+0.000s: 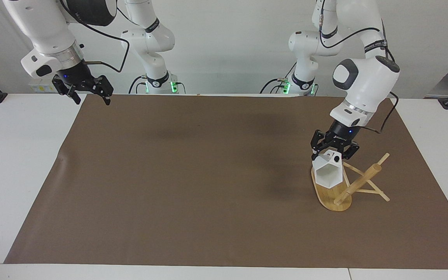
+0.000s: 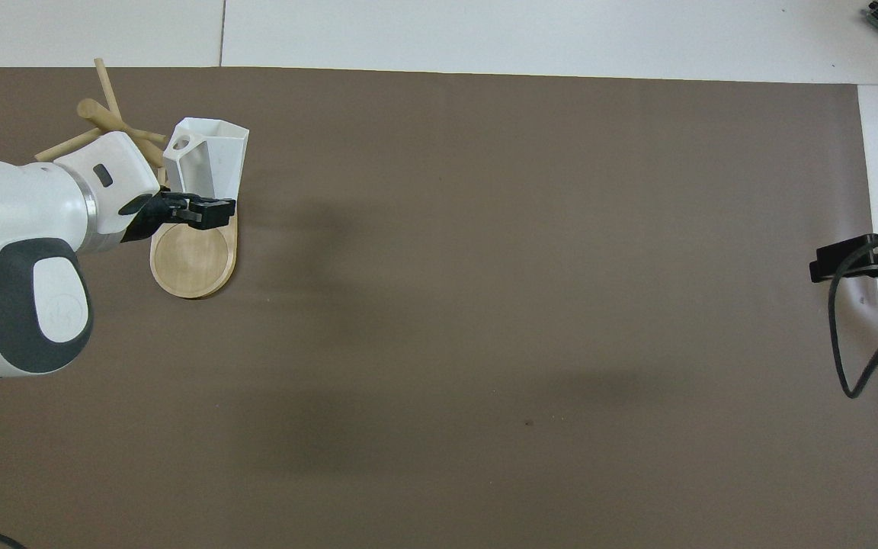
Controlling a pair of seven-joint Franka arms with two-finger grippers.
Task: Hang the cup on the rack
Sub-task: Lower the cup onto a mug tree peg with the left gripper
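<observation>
The white faceted cup hangs tilted, mouth toward the table's outer edge, with my left gripper shut on its handle end. It is just over the oval base of the bamboo rack, beside the central post and the thin slanting pegs. From overhead, the cup covers part of the rack and lies ahead of the left gripper. My right gripper waits, open and with nothing in it, raised over the mat's side edge at the right arm's end; only its tip, the right gripper, shows from overhead.
A large brown mat covers most of the white table. The rack stands on the mat at the left arm's end. A black cable hangs by the right gripper.
</observation>
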